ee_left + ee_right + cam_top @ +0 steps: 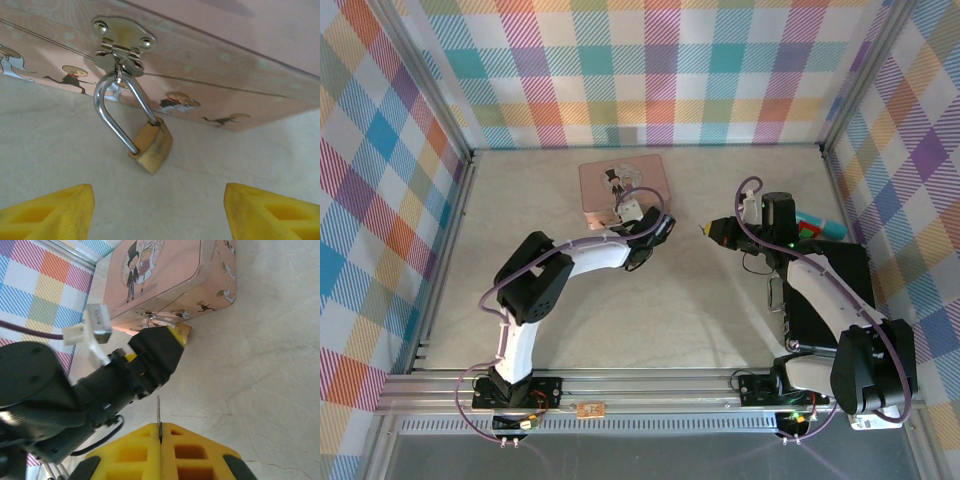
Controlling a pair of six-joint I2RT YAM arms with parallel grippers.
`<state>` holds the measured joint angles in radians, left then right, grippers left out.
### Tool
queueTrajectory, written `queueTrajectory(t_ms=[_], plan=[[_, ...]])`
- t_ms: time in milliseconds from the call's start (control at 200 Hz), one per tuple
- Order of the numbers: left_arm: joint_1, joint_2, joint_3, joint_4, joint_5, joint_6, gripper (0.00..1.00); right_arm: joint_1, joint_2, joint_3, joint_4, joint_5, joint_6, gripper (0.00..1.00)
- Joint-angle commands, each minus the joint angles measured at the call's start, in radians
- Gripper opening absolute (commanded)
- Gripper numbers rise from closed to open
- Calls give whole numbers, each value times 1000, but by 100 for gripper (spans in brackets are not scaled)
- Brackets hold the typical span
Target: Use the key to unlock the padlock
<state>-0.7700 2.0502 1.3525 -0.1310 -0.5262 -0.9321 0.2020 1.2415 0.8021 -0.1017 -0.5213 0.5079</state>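
Two grippers meet near the pink tin (620,180) in the top view. The left gripper (645,222) sits at the tin's near edge. The right gripper (706,231) is just to its right, apart from it, tip pointing left towards the tin.

Left wrist view: the padlock (152,147) hangs by its shackle (107,107) from the tin's clasp (122,45). Its long axis is tilted, with the shackle up-left at the clasp and the brass body down-right, low against the table (60,150). The yellow fingertips (50,210) stand wide apart with nothing between them, short of the padlock.

Right wrist view: the yellow pads (145,450) are pressed together, clamped on the key (158,417). The key is a thin dark sliver with its long axis straight out from the pads. Its free end points at the left gripper's black finger, and it is apart from the padlock.
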Motion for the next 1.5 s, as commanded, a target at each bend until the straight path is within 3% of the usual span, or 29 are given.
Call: queueTrajectory(t_ms=[0, 165, 265, 510, 800, 995, 1095, 1280, 1495], plan=[[5, 49, 54, -68, -95, -29, 68, -6, 1, 0, 25, -54, -1, 0], [30, 110, 91, -44, -82, -44, 67, -7, 17, -2, 36, -85, 2, 0], [42, 138, 110, -9, -62, -12, 58, -7, 31, -10, 51, -113, 6, 0], [69, 163, 83, 25, -78, -16, 47, -9, 20, -14, 34, -103, -1, 0], [77, 115, 33, 82, -19, -2, 18, -10, 12, -37, 31, -83, -5, 0], [90, 30, -31, 104, 98, -7, 0, -11, 71, -44, 95, -93, 21, 0], [101, -25, -77, 142, 193, 8, 0, -13, 101, -38, 114, -93, 26, 0], [157, -89, -181, 305, 481, 11, 0, -13, 142, -32, 152, -118, 57, 0], [179, -143, -220, 339, 601, 22, 0, -12, 160, -67, 196, -133, 89, 0]])
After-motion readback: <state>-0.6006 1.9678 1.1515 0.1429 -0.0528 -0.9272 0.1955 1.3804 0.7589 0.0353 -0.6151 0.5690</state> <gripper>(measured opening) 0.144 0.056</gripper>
